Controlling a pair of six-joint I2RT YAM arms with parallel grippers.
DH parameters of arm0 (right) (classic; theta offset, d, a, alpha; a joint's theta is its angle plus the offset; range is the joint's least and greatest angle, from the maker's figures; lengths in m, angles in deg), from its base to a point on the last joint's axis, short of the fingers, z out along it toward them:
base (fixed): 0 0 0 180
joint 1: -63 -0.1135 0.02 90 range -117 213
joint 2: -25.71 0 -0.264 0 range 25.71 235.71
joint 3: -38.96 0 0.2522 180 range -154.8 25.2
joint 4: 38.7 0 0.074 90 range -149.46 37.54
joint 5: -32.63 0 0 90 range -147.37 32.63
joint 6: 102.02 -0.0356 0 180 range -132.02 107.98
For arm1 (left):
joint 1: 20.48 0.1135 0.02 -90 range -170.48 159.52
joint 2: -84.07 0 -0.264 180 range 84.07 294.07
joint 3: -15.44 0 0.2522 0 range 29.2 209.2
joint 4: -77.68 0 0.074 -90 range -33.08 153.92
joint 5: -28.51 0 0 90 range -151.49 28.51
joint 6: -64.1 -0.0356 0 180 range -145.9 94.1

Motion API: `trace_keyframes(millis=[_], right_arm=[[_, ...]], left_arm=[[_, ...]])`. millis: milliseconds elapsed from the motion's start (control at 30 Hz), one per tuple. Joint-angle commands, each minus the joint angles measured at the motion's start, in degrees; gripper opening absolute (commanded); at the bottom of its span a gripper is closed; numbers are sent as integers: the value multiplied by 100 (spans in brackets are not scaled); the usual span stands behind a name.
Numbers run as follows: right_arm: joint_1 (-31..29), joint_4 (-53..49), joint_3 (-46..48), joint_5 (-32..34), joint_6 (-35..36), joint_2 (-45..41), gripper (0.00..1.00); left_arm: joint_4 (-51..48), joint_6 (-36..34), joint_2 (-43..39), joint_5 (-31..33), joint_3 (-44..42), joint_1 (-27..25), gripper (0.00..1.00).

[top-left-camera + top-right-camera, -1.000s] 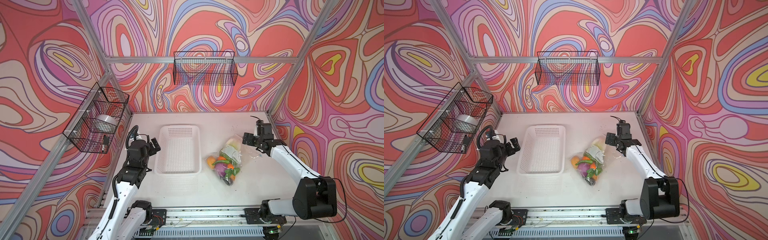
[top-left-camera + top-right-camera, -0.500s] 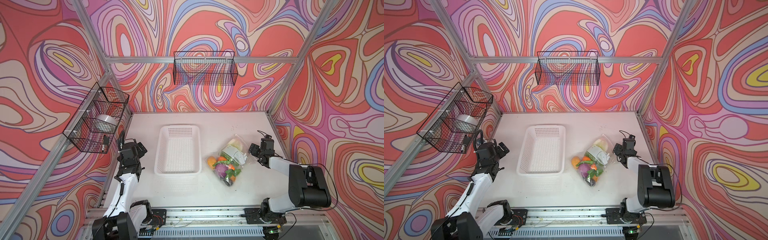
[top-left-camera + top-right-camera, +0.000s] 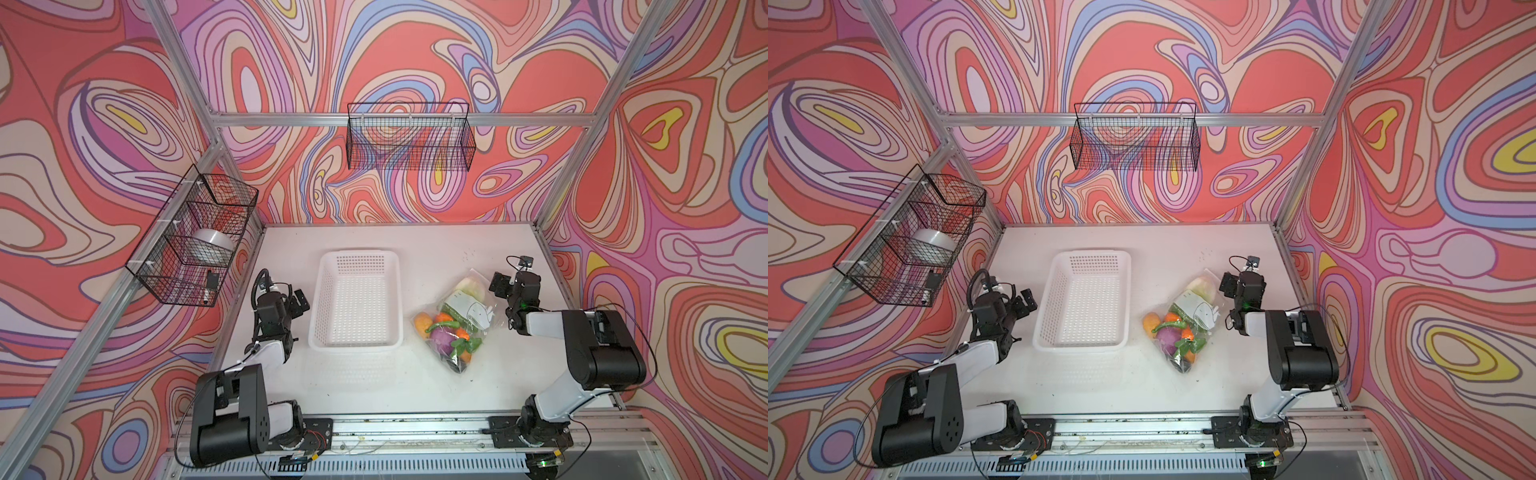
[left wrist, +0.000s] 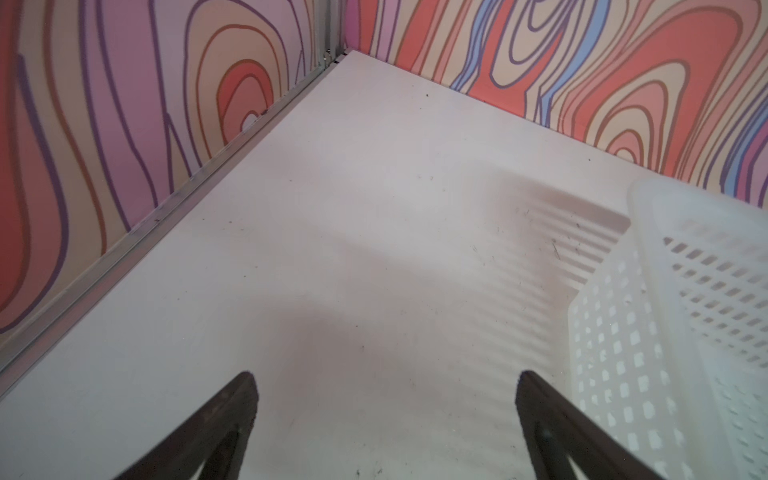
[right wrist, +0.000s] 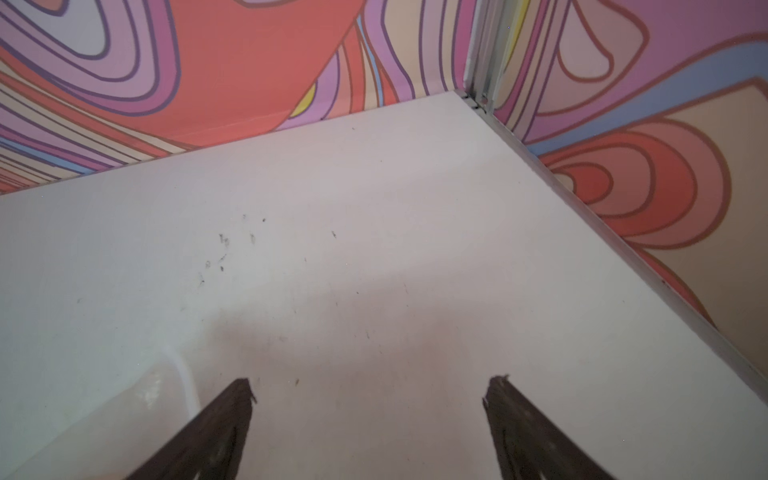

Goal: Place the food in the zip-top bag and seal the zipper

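I am holding my left pincer (image 4: pixel 384 376) released beside the white perforated basket (image 3: pixel 358 254). Right of it, the zip-top bag (image 3: pixel 471 309) is lying on the surface (image 3: pixel 374 395) with the toy vegetables (image 3: pixel 441 336) inside. My right pincer (image 5: pixel 370 380) is hanging released beside the bag's far end; the zipper is showing too small to judge, so I am favouring a light pinch along it.

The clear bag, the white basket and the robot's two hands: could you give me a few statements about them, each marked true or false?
1. The white basket holds the toy vegetables. False: they are in the clear bag.
2. In both top views the clear bag lies right of the white basket. True.
3. The right hand grips the clear bag. False: it is open, nothing between its fingers.
4. The left hand is open and holds nothing. True.
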Motion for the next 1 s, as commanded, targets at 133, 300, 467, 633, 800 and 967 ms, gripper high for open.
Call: trace_keyframes(millis=[133,300,467,633,800,967], right_arm=[[-221,1424,619,279,369,180,98],[-215,1807,733,452,335,288,98],[-223,1854,751,464,355,302,98],[-218,1835,744,464,347,295,98],[-223,1804,723,466,333,309,98],[-223,1840,749,468,346,296,98]], left_arm=[[1634,-847,702,332,-218,-653,100],[2864,-822,1160,586,-651,-730,100],[2645,-874,1162,688,-545,-800,100],[2355,-955,1219,696,-340,-853,100],[2204,-1011,1262,805,-222,-913,100],[2191,-1007,1267,833,-219,-926,100]])
